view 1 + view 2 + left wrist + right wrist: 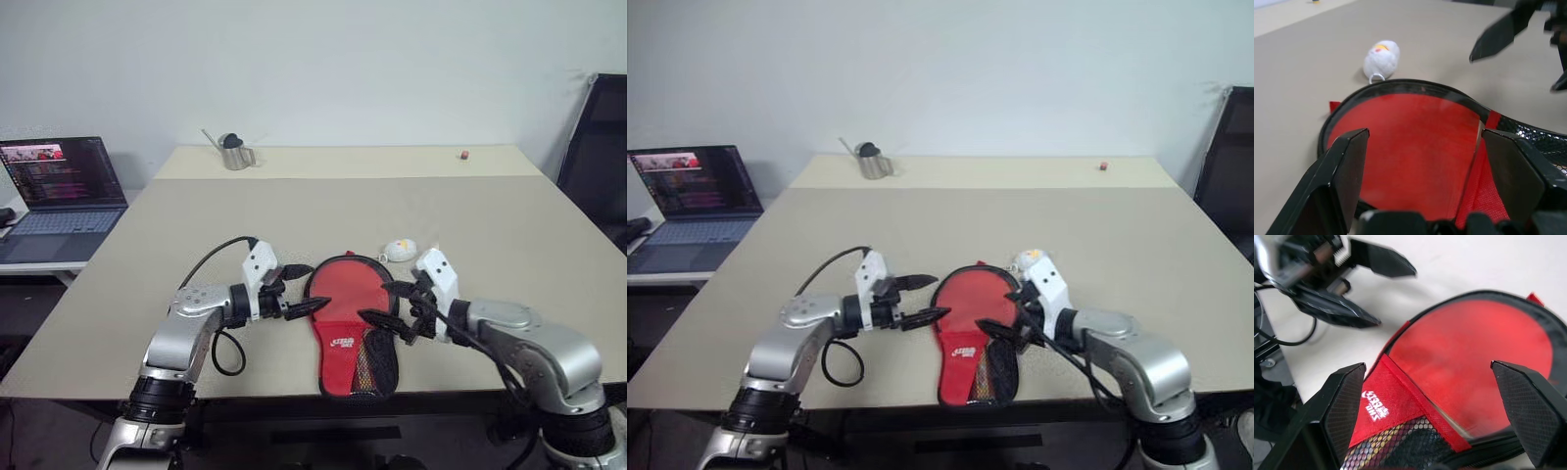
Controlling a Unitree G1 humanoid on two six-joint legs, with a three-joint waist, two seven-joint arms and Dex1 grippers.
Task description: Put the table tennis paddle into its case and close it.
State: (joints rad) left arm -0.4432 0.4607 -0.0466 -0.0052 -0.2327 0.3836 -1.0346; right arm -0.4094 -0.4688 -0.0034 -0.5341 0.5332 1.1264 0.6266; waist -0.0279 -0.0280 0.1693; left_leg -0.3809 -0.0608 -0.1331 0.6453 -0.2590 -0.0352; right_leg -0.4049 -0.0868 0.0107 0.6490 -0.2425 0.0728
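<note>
Both claws stand wide and hold nothing. Left gripper (302,294) hangs just beside the left edge of the soft black paddle-shaped fabric case (350,325) with its red panel and white logo; right gripper (389,315) hangs at the case's right edge, one black finger (377,316) reaching over the narrow part. Whether any finger touches the fabric cannot be told.

Inside the case lies the flat table tennis paddle (1474,362), its round red rubber face showing through the clear front, ringed by the black zip edge; the handle end sits under black mesh. The case lies near the front edge of the broad beige table (490,235).

A small white round object (399,249) rests just beyond the case's round end. Farther back, well apart, stands a small metal watering can (233,152); most of the tabletop between is bare.
</note>
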